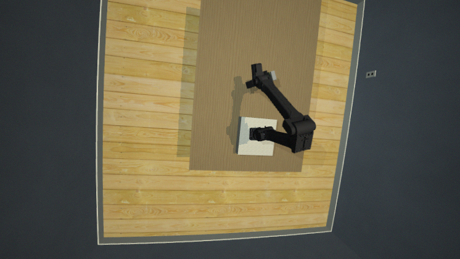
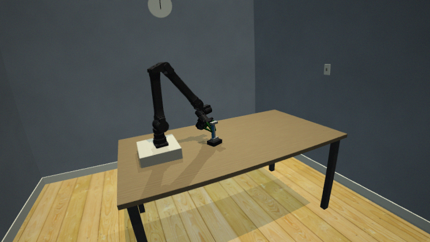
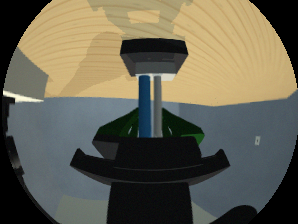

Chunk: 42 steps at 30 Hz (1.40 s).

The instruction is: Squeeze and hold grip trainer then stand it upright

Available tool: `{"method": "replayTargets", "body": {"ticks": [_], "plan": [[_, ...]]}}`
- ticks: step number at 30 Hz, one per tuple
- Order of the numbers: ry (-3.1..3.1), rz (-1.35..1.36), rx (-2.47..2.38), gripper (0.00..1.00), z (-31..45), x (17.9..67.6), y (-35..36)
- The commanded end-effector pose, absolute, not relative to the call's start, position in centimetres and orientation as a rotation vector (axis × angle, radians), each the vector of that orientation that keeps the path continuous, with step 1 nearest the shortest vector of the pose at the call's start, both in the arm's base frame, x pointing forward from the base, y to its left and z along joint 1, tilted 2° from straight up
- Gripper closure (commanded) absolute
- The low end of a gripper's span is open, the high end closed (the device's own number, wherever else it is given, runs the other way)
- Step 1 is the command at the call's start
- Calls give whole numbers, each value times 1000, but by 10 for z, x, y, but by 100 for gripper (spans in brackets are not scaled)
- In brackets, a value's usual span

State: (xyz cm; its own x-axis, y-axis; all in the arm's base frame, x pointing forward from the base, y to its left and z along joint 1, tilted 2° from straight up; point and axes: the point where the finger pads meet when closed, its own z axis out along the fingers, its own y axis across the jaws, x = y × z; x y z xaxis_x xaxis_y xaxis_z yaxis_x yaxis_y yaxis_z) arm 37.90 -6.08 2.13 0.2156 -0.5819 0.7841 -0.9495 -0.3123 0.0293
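The grip trainer [image 2: 212, 134] stands upright on the table on its black base [image 2: 214, 141], with a grey cap on top. In the wrist view the blue foam-covered bar [image 3: 144, 104] and the thin grey bar [image 3: 157, 104] stand side by side, touching or nearly so, below the dark base [image 3: 153, 56]. My gripper [image 2: 209, 125] is shut around both bars near the top; its green fingers show on either side of them. From above, my gripper [image 1: 261, 76] hides most of the trainer; only a grey corner [image 1: 274, 74] shows.
The arm's white mounting block [image 2: 159, 149] sits on the wooden table left of the trainer. The table edge [image 2: 228, 177] lies well in front of the trainer.
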Motion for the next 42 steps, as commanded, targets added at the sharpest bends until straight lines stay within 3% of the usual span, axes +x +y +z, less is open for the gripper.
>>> {"method": "replayTargets", "body": {"ticks": [1,42], "plan": [[-1413,932,2000,24,17,389,-57],[-1390,902,1998,24,15,381,-59]]}}
